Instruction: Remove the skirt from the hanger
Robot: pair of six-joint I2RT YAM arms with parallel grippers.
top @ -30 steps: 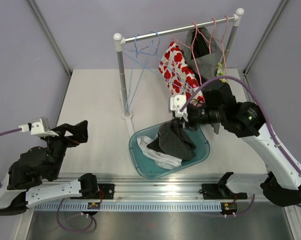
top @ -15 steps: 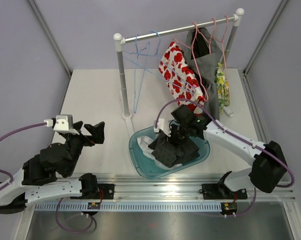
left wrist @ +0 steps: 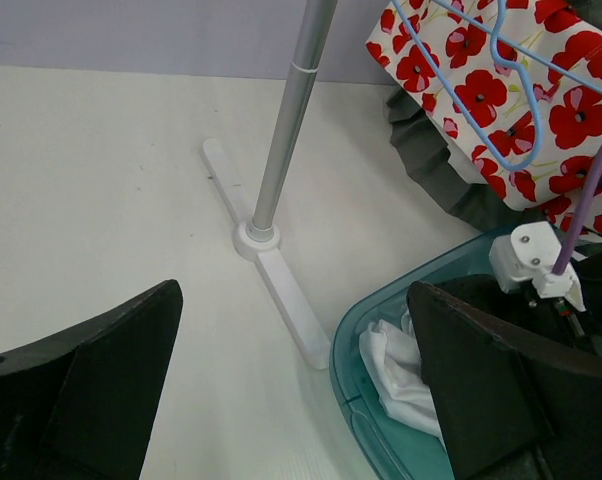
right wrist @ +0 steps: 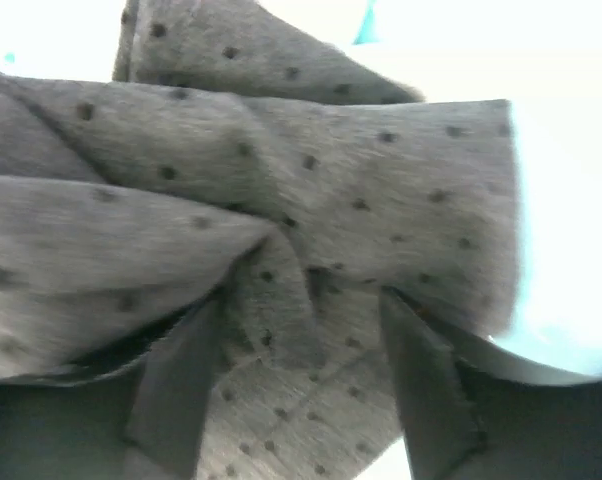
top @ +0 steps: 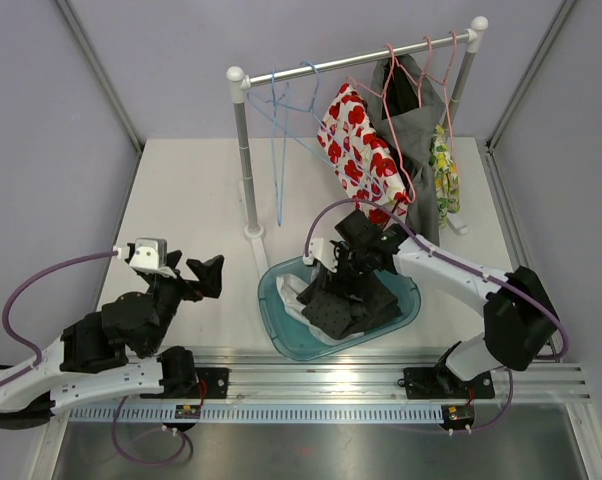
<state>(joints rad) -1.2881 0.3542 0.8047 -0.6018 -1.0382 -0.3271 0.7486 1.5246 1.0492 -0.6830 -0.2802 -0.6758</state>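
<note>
The skirt, dark grey with small dots, lies crumpled in the teal basin on top of a white cloth. My right gripper is down in the basin over it. In the right wrist view the skirt fills the frame and my right gripper is open, a fold of fabric lying loose between the spread fingers. Empty blue hangers hang on the rail. My left gripper is open over the table, left of the basin, holding nothing.
The rack pole and its white foot stand just behind the basin. A red-flowered garment and a grey garment hang on pink hangers at the right. A white cloth shows inside the basin.
My right arm came down into the basin with the skirt and its jaws opened, letting the fabric go. My left arm moved right, toward the basin. The blue hangers swung.
</note>
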